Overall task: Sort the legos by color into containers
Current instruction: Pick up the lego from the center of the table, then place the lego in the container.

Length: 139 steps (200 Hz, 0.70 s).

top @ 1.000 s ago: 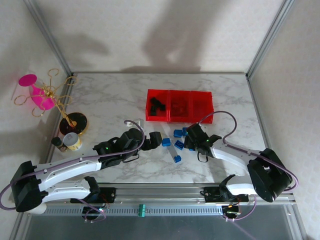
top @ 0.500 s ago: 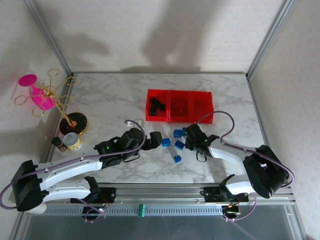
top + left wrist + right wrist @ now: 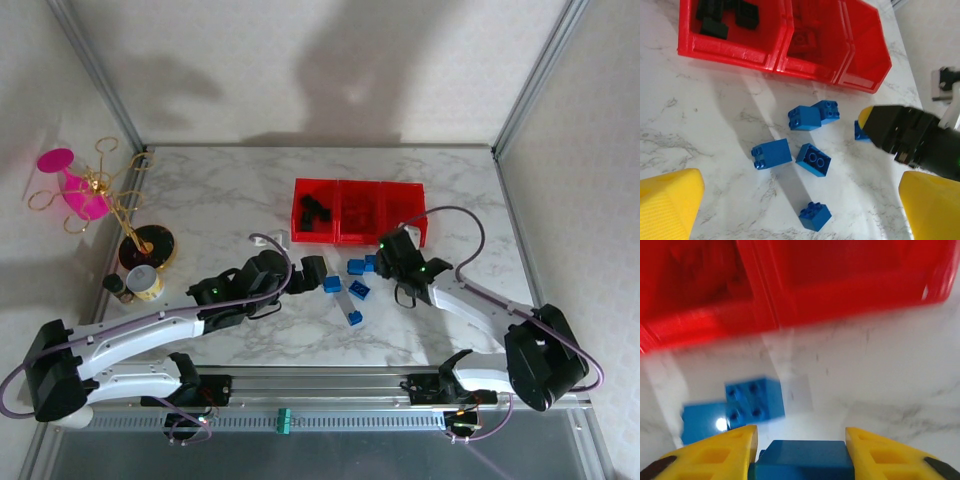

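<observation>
Three joined red containers (image 3: 358,238) stand mid-table; the left one holds black legos (image 3: 315,212), the middle one red legos (image 3: 805,40). Several blue legos (image 3: 358,290) lie loose in front of the row. My right gripper (image 3: 801,437) is shut on a blue lego (image 3: 802,460), just in front of the containers (image 3: 790,295), with two more blue legos (image 3: 754,399) on the marble below it. In the top view the right gripper (image 3: 382,258) hangs near the right bin's front. My left gripper (image 3: 800,182) is open, over the loose blue legos (image 3: 813,159).
A pink goblet (image 3: 75,185) and a gold wire stand (image 3: 120,205) sit at the table's left edge, with a small jar (image 3: 143,283) beside them. Metal frame posts (image 3: 530,90) border the back corners. Bare marble (image 3: 210,200) lies left of the bins.
My right gripper shut on a blue lego and moved up toward the bins. The left arm crept slightly forward, still open.
</observation>
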Available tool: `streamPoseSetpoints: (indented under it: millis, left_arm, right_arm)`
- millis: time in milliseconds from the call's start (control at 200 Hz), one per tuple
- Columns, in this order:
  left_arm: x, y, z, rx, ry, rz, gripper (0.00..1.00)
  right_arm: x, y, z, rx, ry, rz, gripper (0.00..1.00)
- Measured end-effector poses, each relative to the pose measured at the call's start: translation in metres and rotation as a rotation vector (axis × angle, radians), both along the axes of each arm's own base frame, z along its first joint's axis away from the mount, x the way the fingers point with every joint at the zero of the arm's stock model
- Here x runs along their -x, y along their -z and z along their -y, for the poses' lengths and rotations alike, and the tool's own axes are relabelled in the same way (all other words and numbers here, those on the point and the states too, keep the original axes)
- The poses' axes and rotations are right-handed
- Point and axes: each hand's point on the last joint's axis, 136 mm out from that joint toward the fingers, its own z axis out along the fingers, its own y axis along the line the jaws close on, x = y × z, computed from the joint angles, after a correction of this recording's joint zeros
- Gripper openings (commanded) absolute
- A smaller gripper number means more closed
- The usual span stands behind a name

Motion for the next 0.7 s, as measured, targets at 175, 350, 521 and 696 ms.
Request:
streamPoseSetpoints:
  millis: [175,350,521,696]
  left_arm:
    - [-0.006,-0.016,0.0,-0.004,-0.005,0.04,1.0]
    - [-0.016,-0.026,-0.002,-0.001,-0.024,0.06,1.0]
    - [-0.028,-0.02,-0.007,-0.02,-0.052,0.052,1.0]
    - [-0.037,-0.016,-0.009,-0.022,-0.069,0.042,1.0]
  right_arm:
    - [-0.036,-0.039,0.021,0.013,0.095,0.109,0.38]
    - [-0.073,-0.052,0.038,0.039,0.175,0.163,0.37]
    - [-0.11,-0.038,0.042,0.091,0.223,0.166,0.37]
    - [-0.145,-0.021,0.038,0.13,0.237,0.153,0.39]
